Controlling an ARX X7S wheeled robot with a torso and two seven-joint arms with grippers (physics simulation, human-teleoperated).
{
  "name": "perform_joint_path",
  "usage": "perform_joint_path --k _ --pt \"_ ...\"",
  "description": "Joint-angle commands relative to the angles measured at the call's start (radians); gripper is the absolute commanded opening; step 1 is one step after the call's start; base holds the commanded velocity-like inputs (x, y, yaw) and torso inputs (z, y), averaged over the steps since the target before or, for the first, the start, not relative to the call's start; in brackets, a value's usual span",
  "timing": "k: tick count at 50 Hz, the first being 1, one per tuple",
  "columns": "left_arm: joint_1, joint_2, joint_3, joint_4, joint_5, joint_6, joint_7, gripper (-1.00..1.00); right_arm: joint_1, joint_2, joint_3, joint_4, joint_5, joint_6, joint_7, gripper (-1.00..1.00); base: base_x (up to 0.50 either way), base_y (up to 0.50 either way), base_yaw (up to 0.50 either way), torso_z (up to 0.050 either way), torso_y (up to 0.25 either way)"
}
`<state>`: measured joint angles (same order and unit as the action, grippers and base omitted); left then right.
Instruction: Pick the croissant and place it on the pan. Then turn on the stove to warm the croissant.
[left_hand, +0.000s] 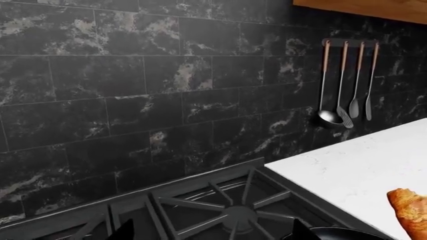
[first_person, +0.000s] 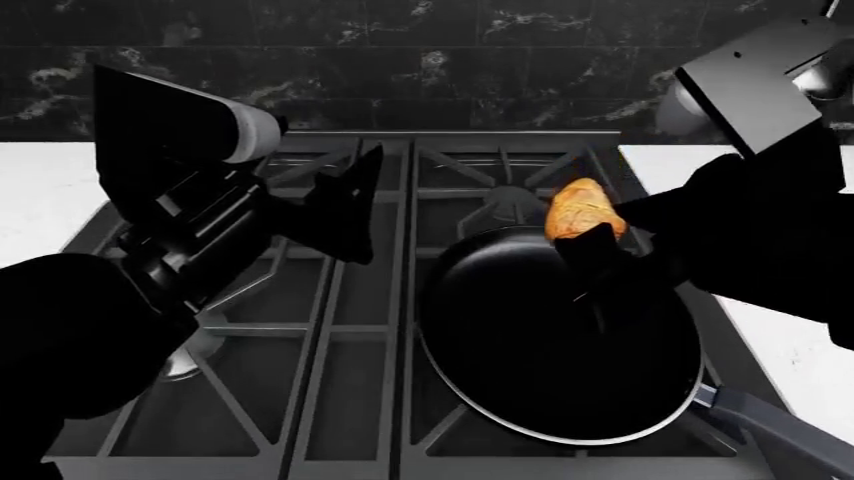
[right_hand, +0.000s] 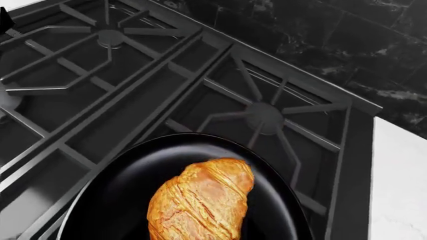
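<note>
The golden croissant hangs just above the far rim of the black pan, and my right gripper is shut on it. In the right wrist view the croissant fills the space at the jaws, with the pan under it. The pan rests on the front right burner of the stove. My left gripper hovers open over the back left grates, holding nothing. In the left wrist view its fingertips stand wide apart above a burner. The stove's knobs are out of view.
White countertop lies on both sides of the stove. The pan's long handle sticks out toward the front right. A rack of hanging utensils is on the black marble backsplash.
</note>
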<state>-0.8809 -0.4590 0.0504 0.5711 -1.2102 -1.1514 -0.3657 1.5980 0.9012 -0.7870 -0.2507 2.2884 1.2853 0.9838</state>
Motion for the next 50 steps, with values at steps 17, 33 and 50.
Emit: perform_joint_path --k 17,33,50 --pt "-0.003 -0.007 0.031 -0.010 0.013 0.013 0.002 1.00 -0.178 -0.014 0.029 0.003 -0.157 -0.014 -0.141 -1.00 0.00 0.00 0.00 0.000 0.000" --pt "-0.008 -0.009 0.044 -0.019 0.021 0.028 0.011 1.00 -0.210 -0.007 0.008 0.003 -0.159 -0.018 -0.149 -1.00 0.00 0.00 0.00 0.000 0.000" --pt "-0.003 -0.012 0.055 -0.027 0.027 0.040 0.012 1.00 -0.228 -0.006 -0.020 0.022 -0.172 -0.006 -0.161 -1.00 0.00 0.00 0.00 0.000 0.000"
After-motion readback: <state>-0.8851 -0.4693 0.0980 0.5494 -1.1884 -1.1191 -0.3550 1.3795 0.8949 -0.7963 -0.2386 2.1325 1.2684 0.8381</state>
